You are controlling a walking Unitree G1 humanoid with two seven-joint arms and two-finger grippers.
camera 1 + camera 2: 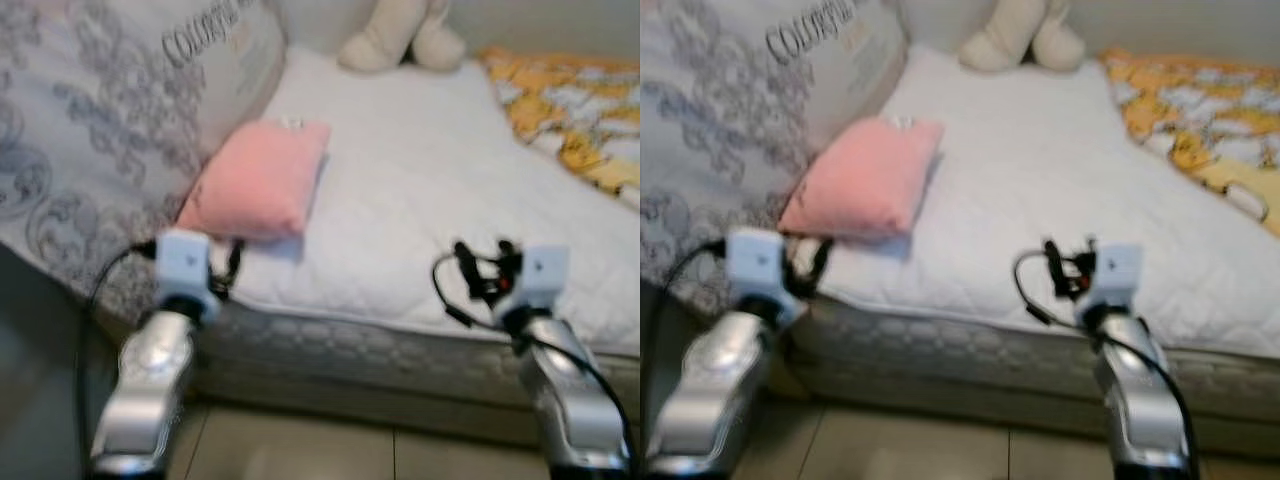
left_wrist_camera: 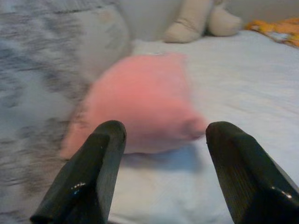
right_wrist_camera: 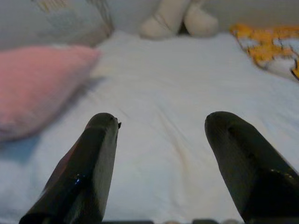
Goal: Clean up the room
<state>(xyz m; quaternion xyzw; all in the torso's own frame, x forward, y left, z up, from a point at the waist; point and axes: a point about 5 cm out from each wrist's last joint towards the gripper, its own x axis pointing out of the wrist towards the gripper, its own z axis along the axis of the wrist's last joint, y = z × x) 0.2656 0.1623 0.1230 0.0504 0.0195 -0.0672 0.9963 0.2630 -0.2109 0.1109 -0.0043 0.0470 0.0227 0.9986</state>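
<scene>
A small soft pink pillow is lying on the white quilted bed, beside a grey patterned cushion. The left gripper is hovering spread open just before the pillow. The right gripper is gaping empty over the bed's edge.

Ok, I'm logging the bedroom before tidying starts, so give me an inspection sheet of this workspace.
Surface: white mattress, bare in the middle.
Job's things: pink pillow near the left edge, against the grey patterned duvet.
Clutter: cream plush toy at the far end; yellow patterned blanket on the right.
Grippers: left gripper open, facing the pink pillow; right gripper open over bare mattress.
Cables: black cables at both wrists.
Surroundings: tiled floor.
</scene>
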